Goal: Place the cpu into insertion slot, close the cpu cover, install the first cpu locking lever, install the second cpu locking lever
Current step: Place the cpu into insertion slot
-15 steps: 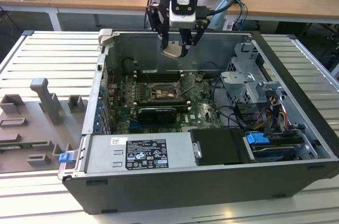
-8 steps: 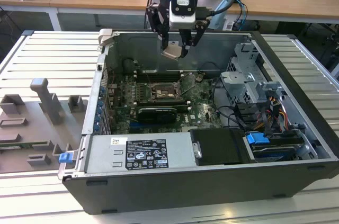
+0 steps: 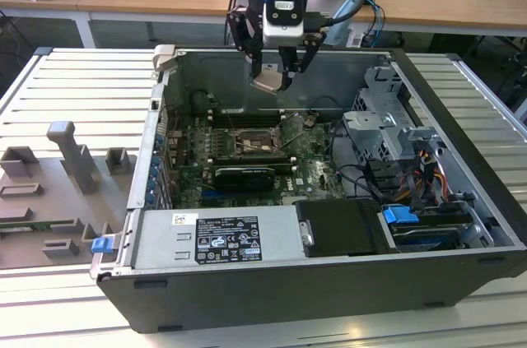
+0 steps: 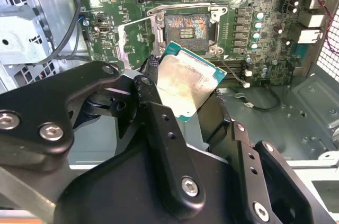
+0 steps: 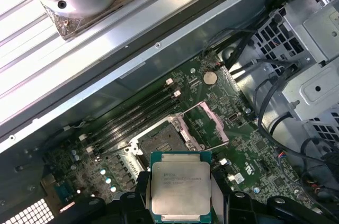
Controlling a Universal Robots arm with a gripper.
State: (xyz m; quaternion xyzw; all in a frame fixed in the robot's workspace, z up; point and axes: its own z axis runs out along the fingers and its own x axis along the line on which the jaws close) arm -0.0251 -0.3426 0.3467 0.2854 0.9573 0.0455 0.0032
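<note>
Ribbed grey surface [image 3: 74, 85] beneath open computer case [image 3: 329, 290]. Jaws clamped on cpu [image 3: 268, 81] by its edges, held tilted well above insertion slot [image 3: 247, 144], cpu cover [image 5: 216, 123] flipped open. Possible trouble: skewed landing from that tilt, bending socket pins, or chip slipping free.

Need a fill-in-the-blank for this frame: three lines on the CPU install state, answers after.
1. The tool is ___ on the cpu.
2. The insertion slot is ___, with nothing seated in it.
3. The cpu cover is swung ___, off the slot.
Missing words: shut; empty; open.
</note>
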